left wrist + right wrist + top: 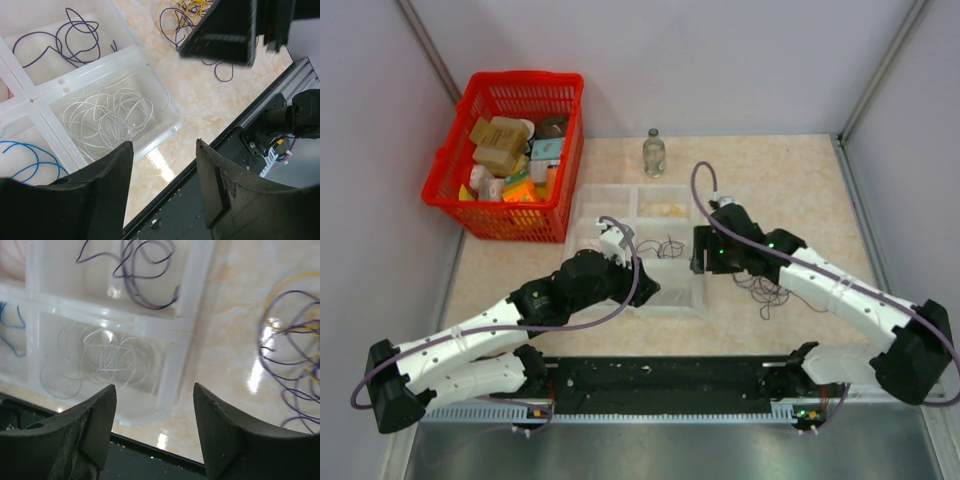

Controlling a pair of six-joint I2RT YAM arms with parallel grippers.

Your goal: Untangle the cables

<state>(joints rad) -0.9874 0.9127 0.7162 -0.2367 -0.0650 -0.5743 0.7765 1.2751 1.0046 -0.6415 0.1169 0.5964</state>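
One red basket [525, 78] stands at the far left of the surface [800, 190], packed with boxes too crowded to count. Next comes the left gripper [617, 240], which hangs over the clear tray [680, 295]. Its two fingers [112, 170] are spread, with nothing between them. The wrist views show four tray compartments with wire in them. One holds a blue wire [20, 152], one a heap of white wire [110, 117] and one a single purple wire [65, 42]. The fourth shows only a faint pink strand at the picture's edge. One small bottle [654, 153] stands upright just behind the tray. The right gripper [703, 262] hovers at the tray's right edge, its two fingers [102, 410] likewise spread and holding nothing. The cables [770, 290] lie on the bare surface to the right of the tray, under the right arm. They form one loose tangle of purple and yellow loops, and neither gripper touches them.
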